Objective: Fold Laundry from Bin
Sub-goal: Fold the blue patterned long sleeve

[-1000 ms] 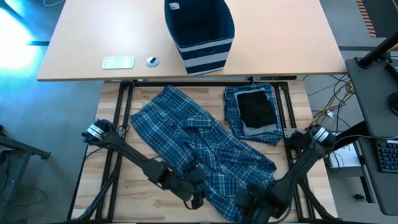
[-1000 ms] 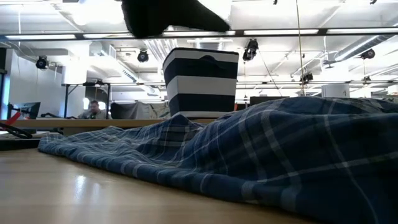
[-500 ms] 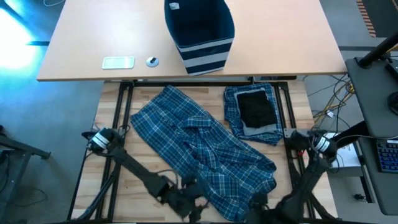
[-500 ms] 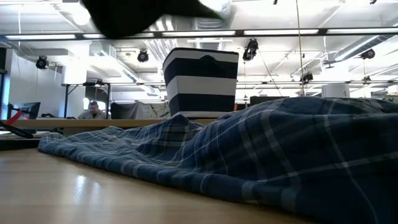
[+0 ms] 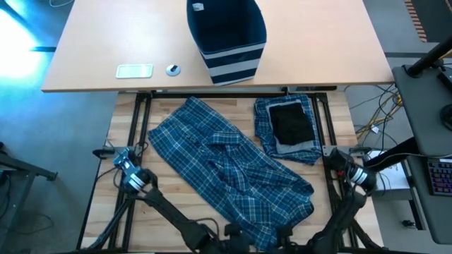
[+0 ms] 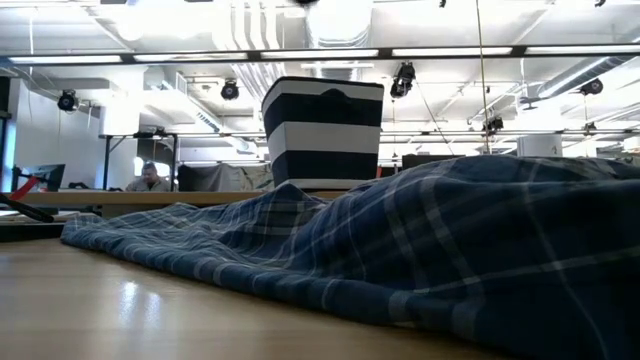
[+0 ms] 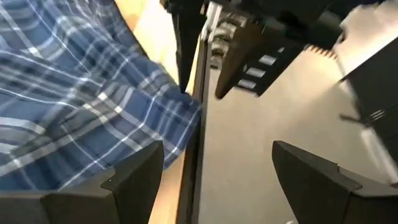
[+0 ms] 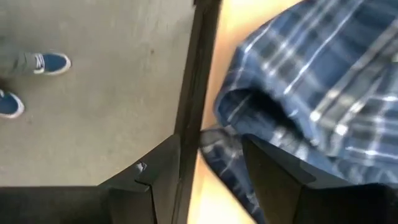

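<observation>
A blue-and-white plaid garment point(image 5: 226, 166) lies spread and rumpled across the wooden table, filling the low view point(image 6: 450, 240). At the back right sits a folded plaid pile point(image 5: 265, 123) with a black piece point(image 5: 291, 121) on top. The striped navy bin point(image 5: 226, 35) stands on the far tan table. Both grippers are at the table's near edge. My left gripper point(image 7: 217, 180) is open wide beside the garment's corner point(image 7: 168, 106), over the table's edge. My right gripper point(image 8: 208, 177) is open, its fingers on either side of the garment's near hem point(image 8: 224, 146). My right gripper slants down at the plaid garment's near hem point(image 8: 214, 142), which lies on the table between its open fingers; I cannot tell whether a finger touches the cloth.
A white flat device point(image 5: 134, 70) and a small round thing point(image 5: 173, 69) lie on the tan table left of the bin. The table's dark frame rail point(image 8: 196, 93) runs along the near edge, with the floor and a person's blue shoes point(image 8: 37, 62) beyond it.
Both arms have drawn back toward the table's near edge and sunk, so their grippers now sit at the bottom rim of the high view. The dark arm across the top of the low view has slid out of it. The plaid garment has stayed where it lay.
</observation>
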Controlling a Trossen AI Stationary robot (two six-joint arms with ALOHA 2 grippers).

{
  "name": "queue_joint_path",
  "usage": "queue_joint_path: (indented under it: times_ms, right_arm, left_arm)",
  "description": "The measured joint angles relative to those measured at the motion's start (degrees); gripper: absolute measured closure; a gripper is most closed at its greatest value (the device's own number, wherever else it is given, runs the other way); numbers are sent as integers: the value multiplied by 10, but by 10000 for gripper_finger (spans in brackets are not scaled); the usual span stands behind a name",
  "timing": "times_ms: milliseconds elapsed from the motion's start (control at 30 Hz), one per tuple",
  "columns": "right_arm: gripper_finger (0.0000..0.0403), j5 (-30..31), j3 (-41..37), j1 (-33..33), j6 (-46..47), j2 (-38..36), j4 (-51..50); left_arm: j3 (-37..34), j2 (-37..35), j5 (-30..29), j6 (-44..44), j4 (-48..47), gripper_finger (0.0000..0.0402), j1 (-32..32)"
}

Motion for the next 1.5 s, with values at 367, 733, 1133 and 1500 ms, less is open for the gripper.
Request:
queue_joint_path:
  times_ms: [367,733,1133,1500]
  right_arm:
    - [279,-15,12,-23,73,20,-5]
    - [256,-21,112,-26,93,8,-99]
    - [224,-18,278,-25,213,3,-353]
    - [205,-1,119,-20,431,-157,-455]
  left_arm:
    - [189,122,-28,50,-162,118,2]
    - [207,158,-64,66,-217,118,20]
    - [175,158,-60,155,-56,189,33]
    - [144,157,-63,138,-27,217,34]
